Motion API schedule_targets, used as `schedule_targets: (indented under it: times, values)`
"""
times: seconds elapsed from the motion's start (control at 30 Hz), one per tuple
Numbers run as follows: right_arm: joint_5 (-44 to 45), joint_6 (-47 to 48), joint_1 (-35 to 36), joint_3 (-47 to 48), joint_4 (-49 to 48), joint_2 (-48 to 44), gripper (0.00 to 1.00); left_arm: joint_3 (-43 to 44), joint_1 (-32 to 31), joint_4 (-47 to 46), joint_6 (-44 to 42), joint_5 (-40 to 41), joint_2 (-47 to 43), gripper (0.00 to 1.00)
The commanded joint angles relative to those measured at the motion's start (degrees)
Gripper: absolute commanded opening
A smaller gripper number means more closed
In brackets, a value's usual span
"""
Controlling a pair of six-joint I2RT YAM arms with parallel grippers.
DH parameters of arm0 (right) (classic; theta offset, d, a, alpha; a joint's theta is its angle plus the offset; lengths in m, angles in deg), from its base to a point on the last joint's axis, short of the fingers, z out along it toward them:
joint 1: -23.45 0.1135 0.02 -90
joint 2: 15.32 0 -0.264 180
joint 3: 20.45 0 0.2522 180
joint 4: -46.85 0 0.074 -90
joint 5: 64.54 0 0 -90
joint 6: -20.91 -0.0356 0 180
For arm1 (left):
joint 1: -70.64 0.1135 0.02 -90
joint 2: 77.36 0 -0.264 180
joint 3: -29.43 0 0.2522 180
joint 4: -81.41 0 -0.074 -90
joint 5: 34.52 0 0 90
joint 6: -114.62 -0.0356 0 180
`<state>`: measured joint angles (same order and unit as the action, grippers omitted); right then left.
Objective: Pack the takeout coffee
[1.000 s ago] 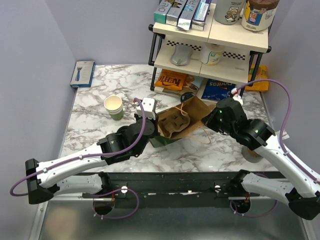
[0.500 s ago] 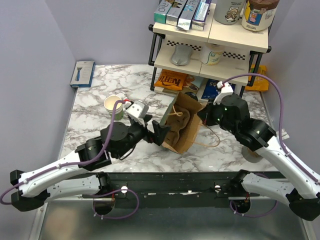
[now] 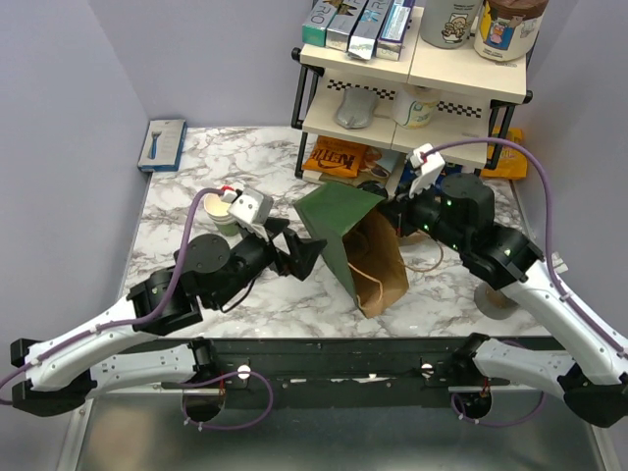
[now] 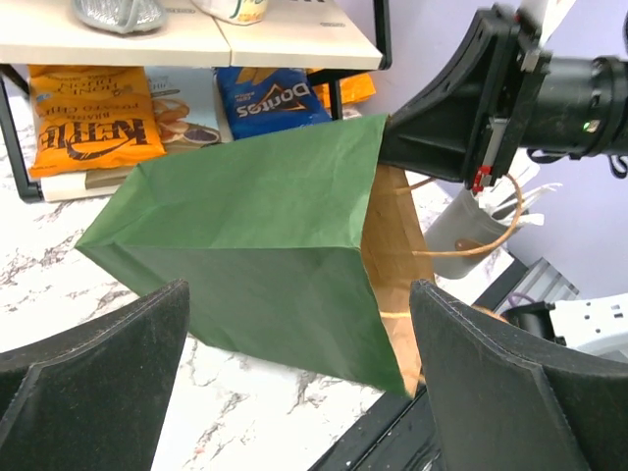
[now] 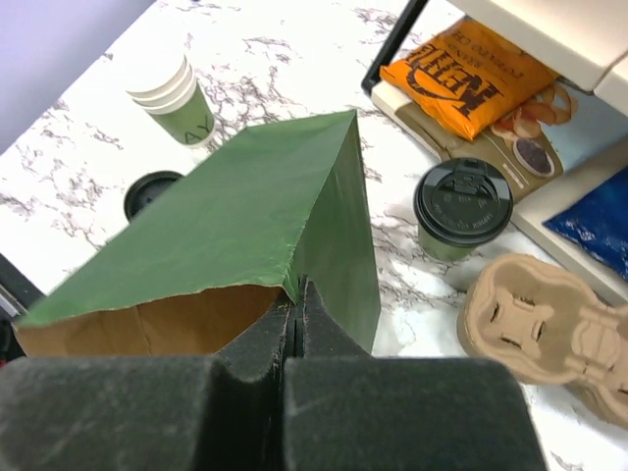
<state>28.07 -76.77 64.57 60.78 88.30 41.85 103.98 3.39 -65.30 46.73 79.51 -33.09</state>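
The takeout coffee (image 5: 461,208), a dark-green cup with its black lid on, stands on the marble in front of the shelf, to the right of the bag. The green paper bag (image 3: 345,234) with a brown inside is tipped up, its mouth toward the near edge. My right gripper (image 5: 299,294) is shut on the bag's (image 5: 245,211) torn rim at a corner. My left gripper (image 3: 294,257) is open left of the bag and apart from it, and the bag (image 4: 255,226) fills its wrist view. A stack of green cups (image 5: 182,98) and a loose black lid (image 5: 152,191) sit left of the bag.
A brown pulp carrier (image 5: 549,329) lies beside the lidded cup. A two-tier shelf rack (image 3: 412,88) with snack bags under it stands at the back. A grey cup with white sticks (image 4: 461,231) is at the right, near the front edge. A razor pack (image 3: 162,145) lies at the far left.
My left gripper opened, let go of the bag and rose. My right gripper stayed shut on the bag's rim and tipped the bag up from lying flat.
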Motion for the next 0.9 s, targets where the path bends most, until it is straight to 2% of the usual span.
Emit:
schedule_targets:
  times: [0.0,0.1,0.13,0.27,0.37,0.5,0.67,0.73,0.87]
  values:
    - [-2.2,-1.1,-0.4,8.8,5.6,3.7,0.01,5.7,-0.3,4.5,3.6,3.0,4.1,0.99]
    - [-4.2,-1.4,-0.3,13.6,10.6,7.1,0.01,10.3,-0.3,7.4,4.5,3.0,7.8,0.99]
    - [-3.7,-1.8,-0.3,18.5,14.5,8.5,0.01,11.6,-0.3,8.1,4.7,3.0,8.9,0.99]
    - [-3.3,-4.2,-0.3,27.6,23.3,14.1,0.01,17.4,-0.3,12.1,3.9,1.9,14.0,0.99]
    - [-4.9,-6.8,-0.3,26.5,25.9,17.5,0.01,20.1,-0.3,16.0,5.0,5.6,17.3,0.99]
    - [-5.0,-10.7,-0.8,23.3,24.7,20.5,0.01,22.2,-0.2,21.5,11.4,12.3,20.5,0.99]
    - [-6.5,-11.0,-1.9,27.3,27.7,26.6,0.01,20.2,0.0,22.6,16.1,15.7,17.1,0.99]
    - [-7.5,-10.6,-1.9,32.3,29.7,26.9,0.01,19.0,0.0,21.5,16.2,16.0,15.2,0.99]
    - [-8.6,-11.7,-1.9,36.2,30.3,23.7,0.01,15.5,0.0,18.1,16.2,15.7,8.8,0.99]
